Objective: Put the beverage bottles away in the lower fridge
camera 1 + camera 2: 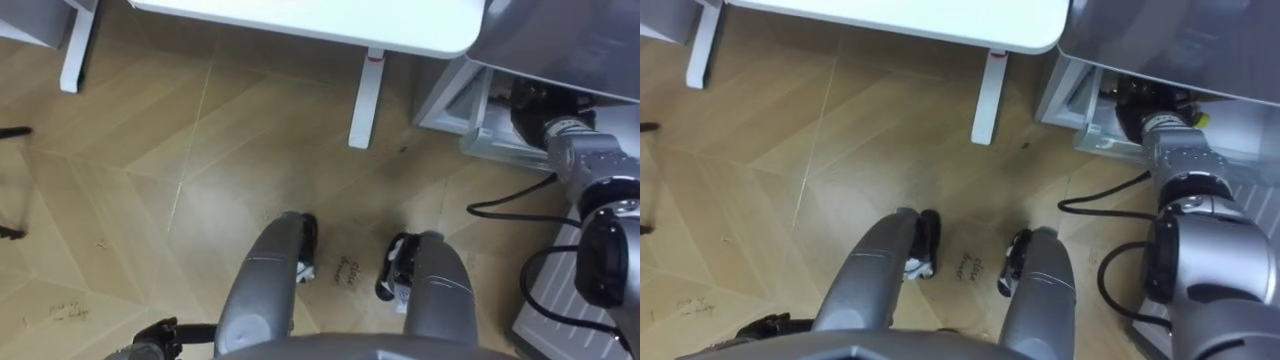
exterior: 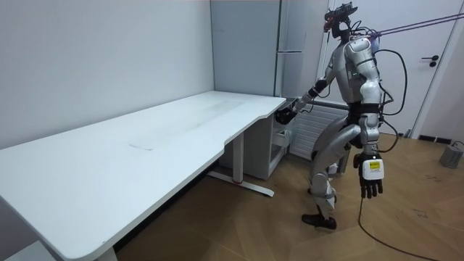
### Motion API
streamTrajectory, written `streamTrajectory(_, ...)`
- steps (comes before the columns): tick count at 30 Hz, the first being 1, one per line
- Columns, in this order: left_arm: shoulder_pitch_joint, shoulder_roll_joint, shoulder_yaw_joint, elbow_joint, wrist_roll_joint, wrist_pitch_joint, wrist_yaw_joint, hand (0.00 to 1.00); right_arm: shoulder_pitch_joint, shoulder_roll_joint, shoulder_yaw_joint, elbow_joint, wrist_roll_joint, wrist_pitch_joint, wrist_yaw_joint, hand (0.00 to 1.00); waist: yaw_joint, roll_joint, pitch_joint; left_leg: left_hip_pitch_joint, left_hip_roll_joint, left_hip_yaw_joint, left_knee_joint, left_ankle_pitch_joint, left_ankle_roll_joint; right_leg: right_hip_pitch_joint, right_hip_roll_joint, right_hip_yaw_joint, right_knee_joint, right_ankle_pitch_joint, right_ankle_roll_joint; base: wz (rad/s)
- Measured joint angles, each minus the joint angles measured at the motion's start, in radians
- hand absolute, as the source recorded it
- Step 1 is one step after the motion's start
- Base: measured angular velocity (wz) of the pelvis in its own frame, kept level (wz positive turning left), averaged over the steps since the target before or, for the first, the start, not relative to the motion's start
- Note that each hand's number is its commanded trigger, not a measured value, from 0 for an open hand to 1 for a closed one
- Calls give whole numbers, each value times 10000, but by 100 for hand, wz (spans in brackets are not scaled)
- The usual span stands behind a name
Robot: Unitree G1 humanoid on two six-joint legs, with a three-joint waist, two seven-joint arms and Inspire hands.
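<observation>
Fridge (image 1: 1180, 40) has the right hand (image 1: 1135, 112) in its lower part, fingers hidden, cannot tell; left hand (image 2: 371, 177) hangs away from fridge, fingers apart.

Desk top (image 2: 145, 138): white board, smooth and matt, laminate by the look.
Desk leg (image 1: 366, 98): white coated metal, smooth, slight sheen.
Floor (image 1: 150, 150): light wood parquet in angled planks with visible grain, and a satin finish with soft reflections.
Fridge (image 2: 291, 43): grey metal-look casing, smooth, dull sheen.
Fridge lower compartment (image 1: 1065, 100): pale plastic walls, smooth, semi-glossy.
Wall (image 2: 94, 58): white, matt, even.
Left hand (image 2: 371, 185): black, matt – plastic by the look.
Right hand (image 1: 1137, 112): black, matt – material cannot be told.
</observation>
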Motion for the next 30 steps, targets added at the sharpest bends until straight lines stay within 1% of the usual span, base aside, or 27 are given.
streamTrajectory(6, -6, 52, -3, -3, -1, -1, 10, 0, -7, -1, 15, -1, -29, -8, -30, 0, 39, 1, -2, 0, 91, 100, -6, -1, -1, -33, 23, 3, 2, -6, -14, -1)
streamTrajectory(15, -1, 76, -12, -1, -9, -29, 14, 0, 9, 0, 19, 1, -106, -6, -30, 0, 14, 4, -4, 81, 105, 249, -71, -2, 6, -4, -5, 55, -12, -9, -13, 0)
streamTrajectory(23, 1, 84, -27, -7, -8, -145, 208, 0, 32, -7, 383, 1, -106, -46, -26, 0, -18, -11, -13, 190, 122, 313, -90, -3, 7, 42, 17, 132, -10, -12, -3, -1)
streamTrajectory(24, 2, 82, -49, -5, -12, -160, 210, 0, 35, -7, 390, 11, -91, -41, -26, 50, -18, -13, -14, 233, 123, 331, -105, -3, 8, 73, 21, 148, -22, -8, 2, -4)
streamTrajectory(25, 3, 82, -86, -5, -14, -168, 218, 0, 35, -7, 394, 68, -88, -34, -20, 84, -21, -14, -14, 295, 123, 351, -137, -3, 8, 119, 21, 156, -42, -6, 4, 0)
streamTrajectory(26, 3, 84, -154, -5, -12, -176, 236, 0, 35, -7, 392, 100, -86, -31, -19, 100, -35, -13, -15, 326, 122, 351, -156, -2, 8, 151, 21, 152, -64, -6, 5, 0)
streamTrajectory(30, 9, 79, -419, -4, -50, -173, 396, 0, 32, -7, 389, 302, -56, -11, -16, 100, -10, -18, -29, 506, 138, 385, -288, 2, 3, 304, 36, 158, -157, -1, -4, -2)
